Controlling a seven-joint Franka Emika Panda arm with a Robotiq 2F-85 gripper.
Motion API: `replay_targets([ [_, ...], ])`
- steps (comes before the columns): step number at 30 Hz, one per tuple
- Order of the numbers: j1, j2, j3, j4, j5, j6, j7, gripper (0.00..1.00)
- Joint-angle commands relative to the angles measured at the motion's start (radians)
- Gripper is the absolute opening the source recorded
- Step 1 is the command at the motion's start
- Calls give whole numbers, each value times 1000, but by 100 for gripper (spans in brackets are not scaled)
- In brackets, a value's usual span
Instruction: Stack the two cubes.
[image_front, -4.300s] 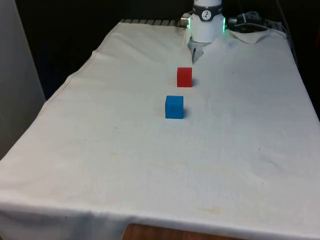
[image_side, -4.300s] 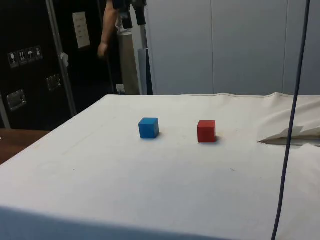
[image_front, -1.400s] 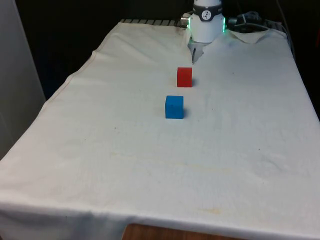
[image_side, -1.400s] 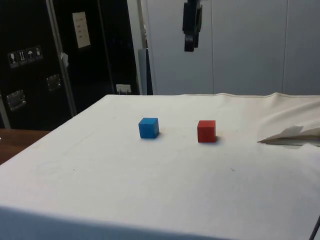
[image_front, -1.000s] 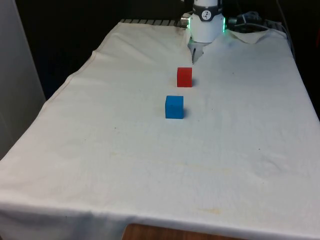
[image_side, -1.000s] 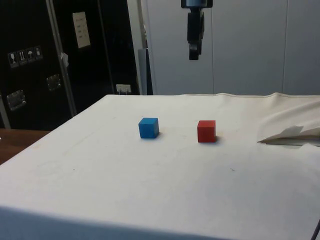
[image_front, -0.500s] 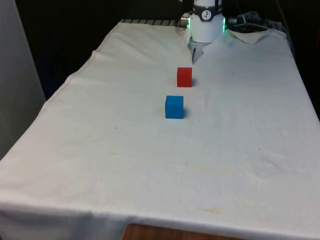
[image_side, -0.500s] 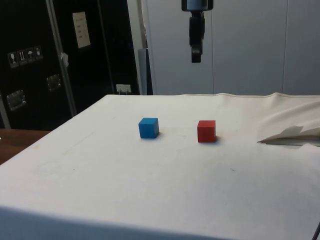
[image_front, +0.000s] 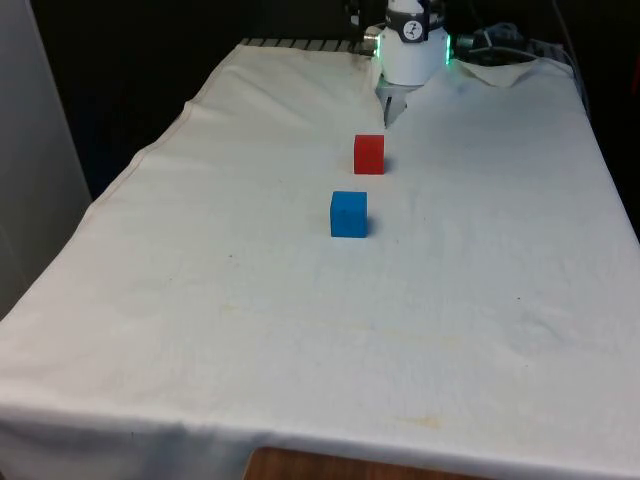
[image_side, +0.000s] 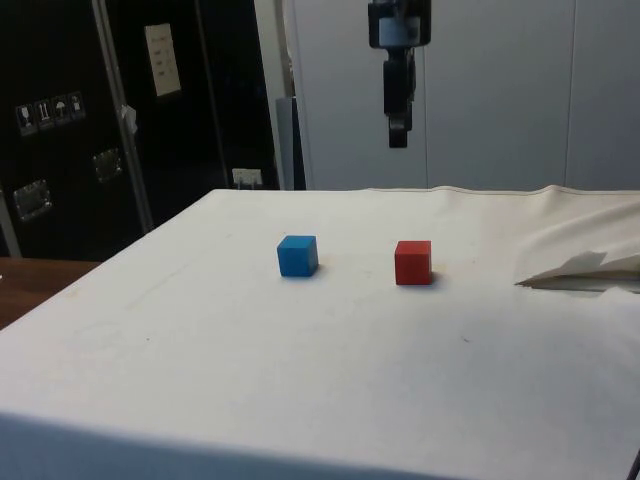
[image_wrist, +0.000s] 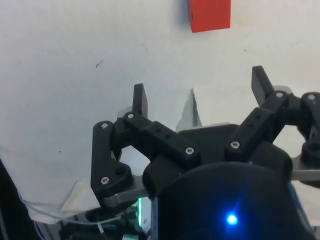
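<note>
My gripper hangs high above the red cube, fingers spread wide and holding nothing. The red cube sits on the white cloth, apart from the blue cube (which is nearer the front camera).

Lab/test cell: bench draped in white cloth, black curtains behind it, dark labelled equipment cabinets beside it, loose cables.
</note>
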Motion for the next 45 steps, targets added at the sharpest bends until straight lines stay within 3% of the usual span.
replay_targets([
  [1,-3,5,0,-8,-1,19,7,100],
  [4,-1,16,-2,-13,0,27,9,100],
  [10,-3,46,-6,-61,0,117,37,100],
  [11,-1,40,-5,-53,1,95,31,100],
  [12,-2,56,-9,-71,1,139,41,100],
  [18,-1,87,-14,-107,7,216,50,100],
  [19,-1,85,-12,-99,4,195,47,100],
  [23,1,114,-27,-130,13,275,38,100],
  [36,4,154,-44,-147,16,327,25,100],
  [37,-1,146,-39,-142,6,304,34,100],
  [39,5,171,-49,-150,18,348,20,100],
  [43,5,223,-58,-156,20,412,11,100],
  [44,-1,216,-51,-150,6,388,25,100],
  [45,5,234,-59,-157,20,425,10,100],
])
